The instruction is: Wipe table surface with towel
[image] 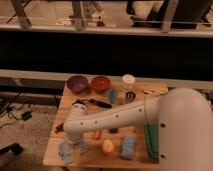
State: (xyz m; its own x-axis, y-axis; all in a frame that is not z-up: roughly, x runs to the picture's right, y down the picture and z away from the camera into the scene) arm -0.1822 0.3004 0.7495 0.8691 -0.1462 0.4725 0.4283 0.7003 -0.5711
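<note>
On the wooden table (64,112), the towel (65,153) is found crumpled at the front-left corner. The gripper (73,146) is held right over it, jaws spread, nothing pinched. The towel lies just below and slightly left, so a short descent is probably needed.

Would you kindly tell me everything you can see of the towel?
The towel is a small grey-blue cloth, soft and rumpled by its look, lying bunched at the near left corner of the wooden table. The open gripper, at the end of the white arm, is right over it and hides part of it; whether they touch cannot be told. A yellowish thing lies to its right, apart.
</note>
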